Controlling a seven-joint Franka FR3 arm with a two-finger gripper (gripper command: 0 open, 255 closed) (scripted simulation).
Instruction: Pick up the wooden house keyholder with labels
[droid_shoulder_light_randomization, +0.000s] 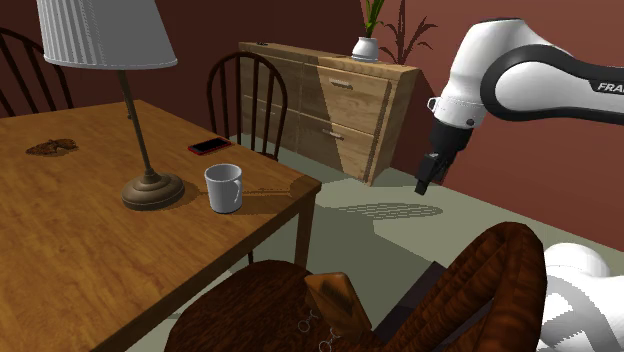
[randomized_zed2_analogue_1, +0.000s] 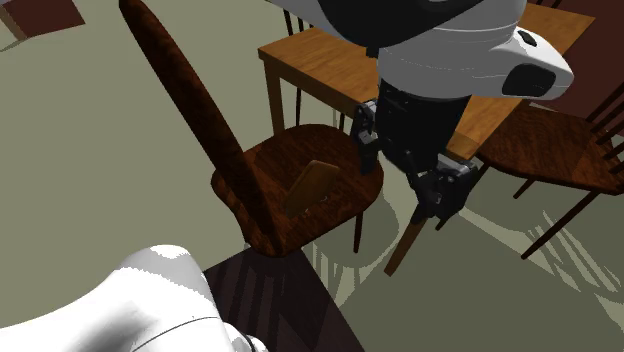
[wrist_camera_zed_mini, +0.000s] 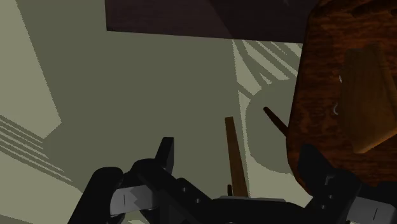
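The wooden keyholder (droid_shoulder_light_randomization: 335, 298) lies tilted on the seat of a dark wooden chair (droid_shoulder_light_randomization: 250, 300), with small metal rings (droid_shoulder_light_randomization: 310, 322) just beside it. Nothing touches it, so the pick-up has not begun. In the wrist view the keyholder (wrist_camera_zed_mini: 369, 95) sits off to one side, beyond one finger rather than between the two. The claw (droid_shoulder_light_randomization: 423, 187) hangs in the air over the floor (droid_shoulder_light_randomization: 400, 240), past the bench (droid_shoulder_light_randomization: 100, 230) corner, its fingers spread wide and holding nothing. By my reading, all is left: swinging over the seat, lining up, descending, closing, lifting.
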